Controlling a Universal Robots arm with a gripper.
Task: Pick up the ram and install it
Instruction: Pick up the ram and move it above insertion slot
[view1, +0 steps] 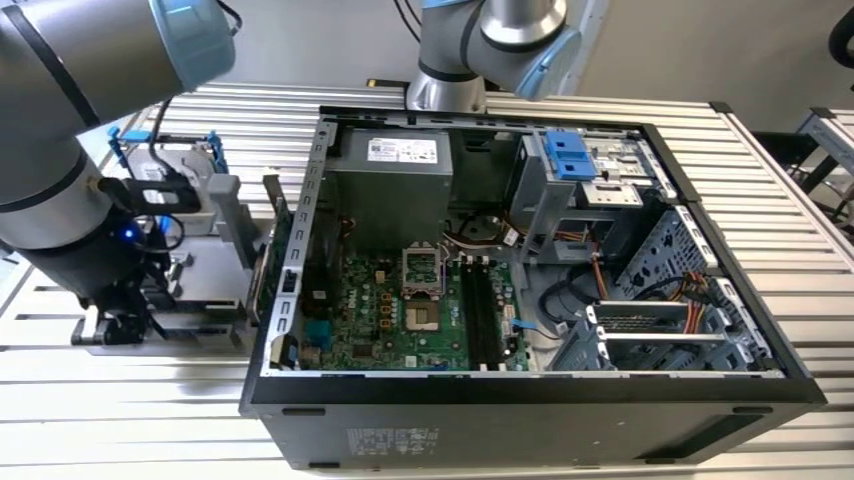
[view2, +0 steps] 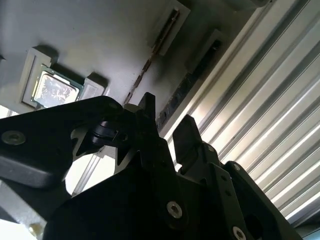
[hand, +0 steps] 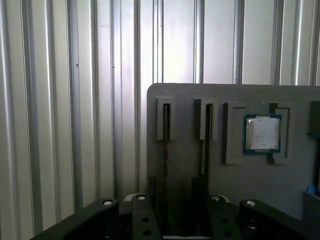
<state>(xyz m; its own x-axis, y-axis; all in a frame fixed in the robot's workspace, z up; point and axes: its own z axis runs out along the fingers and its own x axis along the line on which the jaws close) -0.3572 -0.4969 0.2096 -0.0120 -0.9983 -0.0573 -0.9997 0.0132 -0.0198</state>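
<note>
At the case's (view1: 534, 405) 9 o'clock in the exterior view, the gripper (view1: 118, 322) hangs low over the bench (view1: 134, 410). In the second wrist view the jaws stand apart, nothing clamped, fingers (view2: 148, 114) close above a gray holder (hand: 190, 97). The ram (hand: 165, 131) sits edge-up in one holder slot, a second stick (hand: 205, 136) in the next slot beside it. A CPU (hand: 262, 133) lies in a recess near them.
</note>
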